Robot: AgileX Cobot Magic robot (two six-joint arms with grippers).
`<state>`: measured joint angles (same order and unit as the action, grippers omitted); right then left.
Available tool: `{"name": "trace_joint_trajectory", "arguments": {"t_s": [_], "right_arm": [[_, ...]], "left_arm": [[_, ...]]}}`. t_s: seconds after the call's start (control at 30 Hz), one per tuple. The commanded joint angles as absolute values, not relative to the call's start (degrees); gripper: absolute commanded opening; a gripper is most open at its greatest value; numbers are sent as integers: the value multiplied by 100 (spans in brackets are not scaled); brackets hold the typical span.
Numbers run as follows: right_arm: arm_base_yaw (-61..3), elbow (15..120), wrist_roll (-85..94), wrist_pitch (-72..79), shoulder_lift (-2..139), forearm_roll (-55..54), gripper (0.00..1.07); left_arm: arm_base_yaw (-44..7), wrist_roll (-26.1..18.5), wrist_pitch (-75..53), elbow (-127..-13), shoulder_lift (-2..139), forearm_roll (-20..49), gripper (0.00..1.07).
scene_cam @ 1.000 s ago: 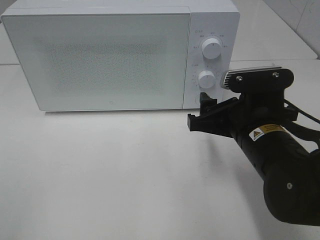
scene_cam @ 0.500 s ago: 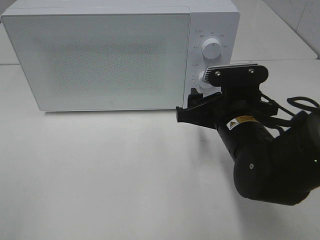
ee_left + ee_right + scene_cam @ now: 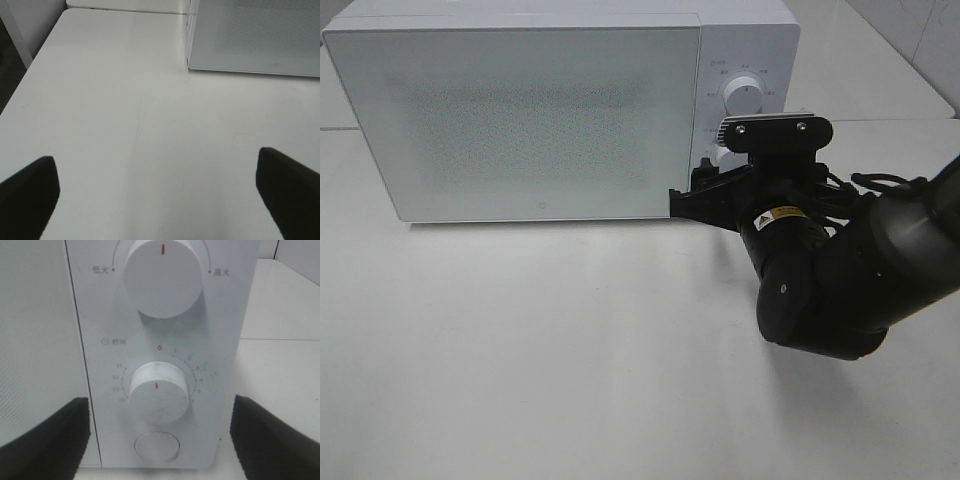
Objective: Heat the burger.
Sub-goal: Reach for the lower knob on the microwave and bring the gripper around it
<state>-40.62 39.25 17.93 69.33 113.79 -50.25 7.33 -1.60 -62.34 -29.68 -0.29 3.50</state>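
You are looking at a white microwave (image 3: 520, 110) that is sitting on a white surface (image 3: 520, 350) with its door (image 3: 530, 120) lying shut and flush with the front. The right end effector (image 3: 698, 190) is hanging at the foot of the control panel, close to the door's right edge, and its black arm is reaching in from the right of the high view. In the right wrist view this end effector (image 3: 160, 440) is facing the panel square on. Its two dark fingers (image 3: 45, 437) are standing wide apart to either side of the panel's lower part and are holding nothing. Whether they are touching the microwave you cannot tell. The upper knob (image 3: 162, 275) is showing its red mark straight up. The lower knob (image 3: 159, 399) is showing its red mark up toward the zero of its dial, and a round button (image 3: 156, 446) is sitting just below it. The left end effector (image 3: 159, 195) is not appearing in the high view. In its own wrist view it is hanging above bare surface, near the microwave's lower left front corner, with its jaws fully spread and nothing between them. The burger is showing in no view, so you cannot tell where it is.
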Motion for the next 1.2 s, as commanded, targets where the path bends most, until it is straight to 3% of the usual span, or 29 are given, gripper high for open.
{"name": "trace_joint_trajectory", "arguments": {"t_s": [0.03, 0.8, 1.03, 1.1, 1.13, 1.2], "right_arm": [[-3925, 4148, 1805, 7609, 11488, -4864, 75], [-3598, 4744, 1719, 7219, 12044, -4629, 73], [-3604, 4744, 1719, 7271, 12044, -4635, 59], [-3621, 4733, 1730, 7414, 12044, -4652, 44], [-3621, 4733, 1730, 7414, 12044, -4652, 44], [-3621, 4704, 1753, 7471, 11969, -4710, 32]], "left_arm": [[762, -126, -6148, -2968, -126, 338, 101], [762, -132, -6148, -2968, -126, 338, 101], [762, -132, -6148, -2968, -126, 338, 101], [762, -132, -6148, -2968, -126, 338, 101], [762, -132, -6148, -2968, -126, 338, 101], [762, -132, -6148, -2968, -126, 338, 101]]}}
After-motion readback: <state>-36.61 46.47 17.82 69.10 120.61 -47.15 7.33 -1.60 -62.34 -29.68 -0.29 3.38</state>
